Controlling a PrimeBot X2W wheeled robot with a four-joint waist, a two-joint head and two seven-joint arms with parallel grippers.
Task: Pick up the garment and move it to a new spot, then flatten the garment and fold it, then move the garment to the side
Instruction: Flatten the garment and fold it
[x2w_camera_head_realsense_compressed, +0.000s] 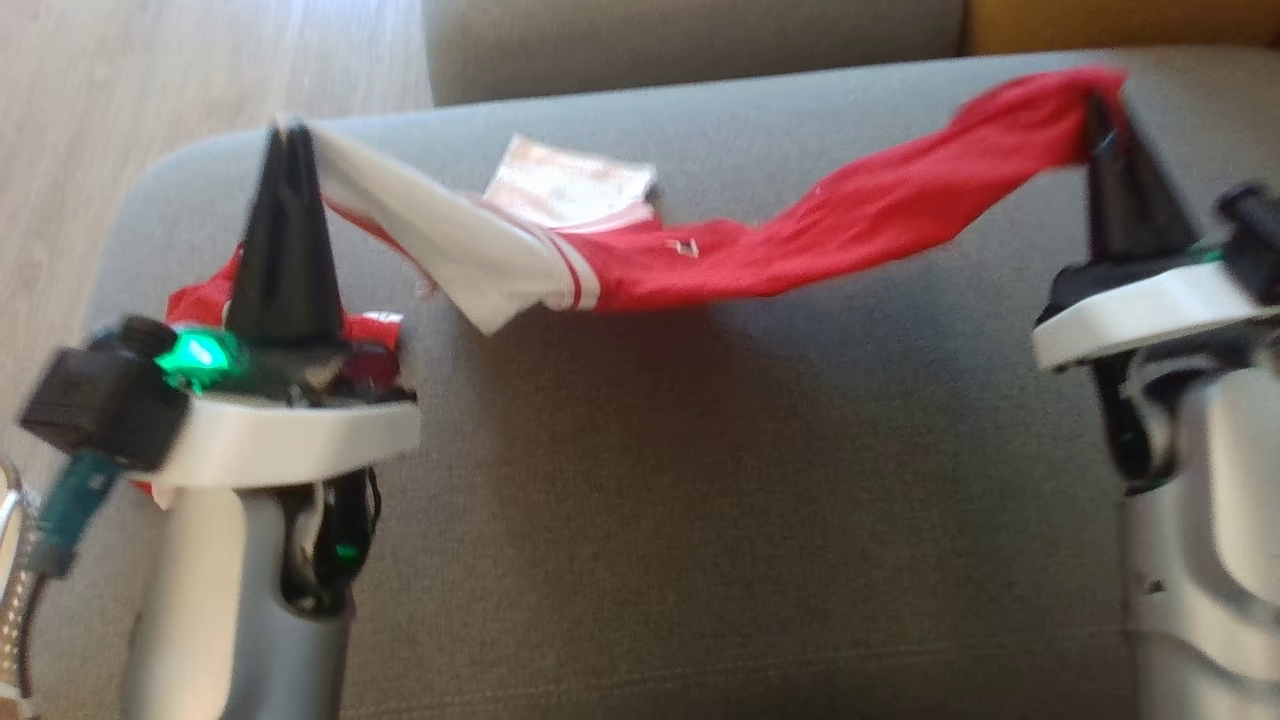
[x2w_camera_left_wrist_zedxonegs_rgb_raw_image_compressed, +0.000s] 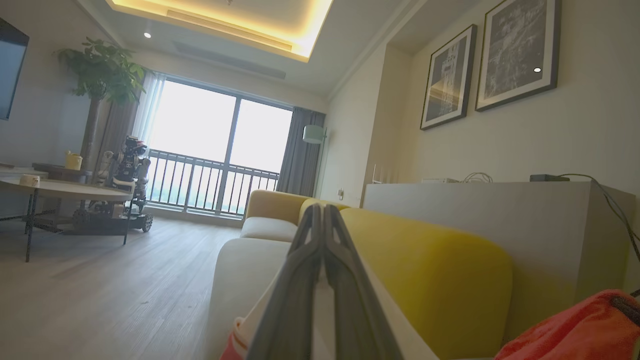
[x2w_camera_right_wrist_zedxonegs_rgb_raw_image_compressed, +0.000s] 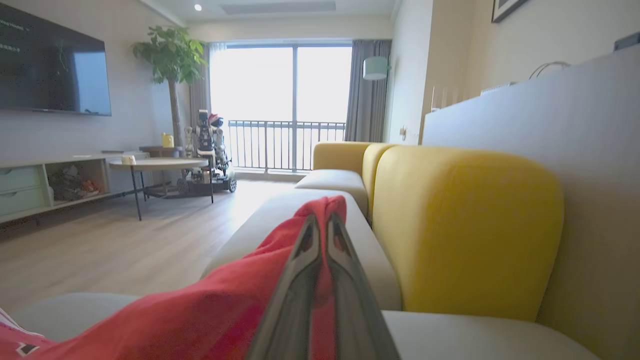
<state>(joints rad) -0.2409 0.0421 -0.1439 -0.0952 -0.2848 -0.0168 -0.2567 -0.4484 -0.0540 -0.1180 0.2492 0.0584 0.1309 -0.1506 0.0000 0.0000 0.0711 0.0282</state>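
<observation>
Two grippers, each with its fingers pressed together on cloth. The left gripper (x2w_camera_head_realsense_compressed: 290, 135), at the far left of the grey cushion (x2w_camera_head_realsense_compressed: 700, 450), pinches the white end of the garment (x2w_camera_head_realsense_compressed: 850, 215). The right gripper (x2w_camera_head_realsense_compressed: 1098, 105), at the far right, pinches the red end. Between them the garment hangs as a twisted band, its long axis running left to right, its right end slightly farther away and its middle sagging toward the cushion. White cloth with red stripes gives way to red about a third of the way along. More red cloth bunches beneath the left wrist. A pale patch (x2w_camera_head_realsense_compressed: 570, 185) lies at the band's far edge, its print too blurred to read. A small emblem (x2w_camera_head_realsense_compressed: 685, 247) on the red is likewise illegible. A yellow backrest (x2w_camera_right_wrist_zedxonegs_rgb_raw_image_compressed: 465, 225) stands beyond the right gripper.
</observation>
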